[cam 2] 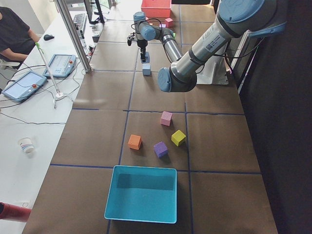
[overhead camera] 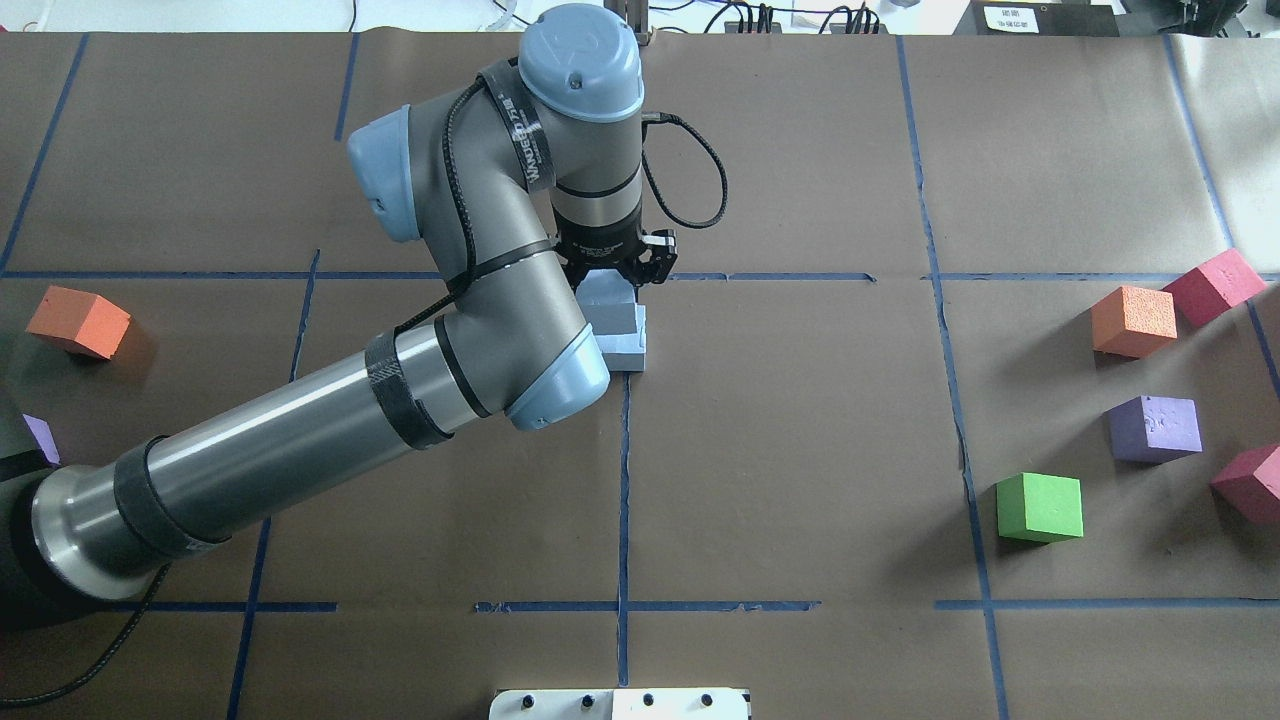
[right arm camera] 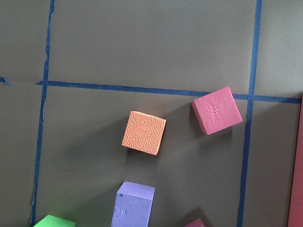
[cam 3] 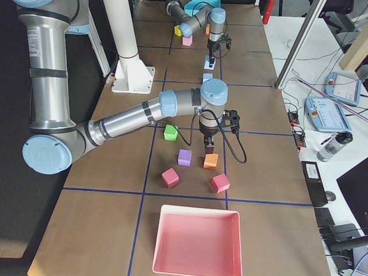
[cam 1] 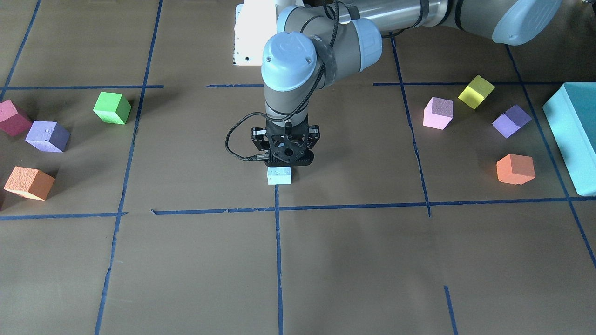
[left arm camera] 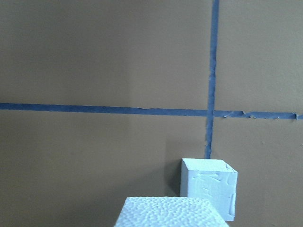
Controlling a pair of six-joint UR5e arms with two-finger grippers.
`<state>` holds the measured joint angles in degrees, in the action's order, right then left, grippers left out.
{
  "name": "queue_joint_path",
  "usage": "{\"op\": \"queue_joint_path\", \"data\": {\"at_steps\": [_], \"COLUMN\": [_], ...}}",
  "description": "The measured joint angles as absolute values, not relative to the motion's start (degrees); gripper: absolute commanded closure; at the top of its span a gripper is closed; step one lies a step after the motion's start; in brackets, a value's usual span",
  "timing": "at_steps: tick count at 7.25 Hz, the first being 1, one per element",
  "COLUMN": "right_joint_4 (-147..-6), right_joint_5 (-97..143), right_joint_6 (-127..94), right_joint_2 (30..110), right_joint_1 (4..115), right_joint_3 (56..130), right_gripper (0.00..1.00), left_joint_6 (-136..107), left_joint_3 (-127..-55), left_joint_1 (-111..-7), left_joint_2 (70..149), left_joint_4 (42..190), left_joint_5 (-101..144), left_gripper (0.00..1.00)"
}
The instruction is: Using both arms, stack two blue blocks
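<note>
My left gripper (overhead camera: pixel 615 268) hangs straight down over the table's middle and is shut on one blue block (overhead camera: pixel 605 298), held just over the second blue block (overhead camera: pixel 628 345). I cannot tell if the two touch. In the front view only the lower block (cam 1: pixel 279 175) shows, under the gripper (cam 1: pixel 286 160). In the left wrist view the held block (left arm camera: pixel 170 212) fills the bottom edge and the lower block (left arm camera: pixel 208 189) lies just beyond it. My right gripper (cam 3: pixel 210 141) shows only in the right side view, above coloured cubes; I cannot tell whether it is open or shut.
Orange (overhead camera: pixel 1133 320), red (overhead camera: pixel 1212 285), purple (overhead camera: pixel 1155 428) and green (overhead camera: pixel 1040 507) cubes lie at the right. Pink (cam 1: pixel 437 113), yellow (cam 1: pixel 476 91), purple (cam 1: pixel 511 121) and orange (cam 1: pixel 515 169) cubes lie by the teal box (cam 1: pixel 572 135). A red tray (cam 3: pixel 198 241) stands at the near end.
</note>
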<state>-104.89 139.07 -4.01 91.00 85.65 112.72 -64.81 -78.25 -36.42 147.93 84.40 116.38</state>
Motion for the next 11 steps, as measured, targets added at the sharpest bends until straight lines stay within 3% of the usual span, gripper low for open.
{"op": "queue_joint_path", "data": {"at_steps": [6, 7, 8, 9, 11], "right_joint_4": [-104.5, -104.5, -104.5, -104.5, -104.5], "right_joint_5": [139.4, 139.4, 139.4, 139.4, 139.4], "right_joint_6": [-4.2, -4.2, -4.2, -4.2, -4.2], "right_joint_2": [92.0, 92.0, 92.0, 91.9, 91.9], "right_joint_1": [86.0, 86.0, 86.0, 86.0, 86.0], "right_joint_3": [112.8, 112.8, 112.8, 112.7, 112.7], "right_gripper": [0.0, 0.0, 0.0, 0.0, 0.0], "left_joint_6": [-66.4, -66.4, -66.4, -66.3, -66.3], "left_joint_3": [-74.2, -74.1, -74.0, -74.0, -73.7], "left_joint_1": [-34.9, -34.7, -34.7, -34.6, -34.7], "left_joint_2": [148.3, 148.3, 148.2, 148.1, 148.0], "left_joint_4": [88.3, 88.5, 88.9, 89.5, 90.4], "left_joint_5": [115.3, 115.2, 115.2, 115.1, 115.0], "left_gripper": [0.95, 0.9, 0.62, 0.25, 0.13]}}
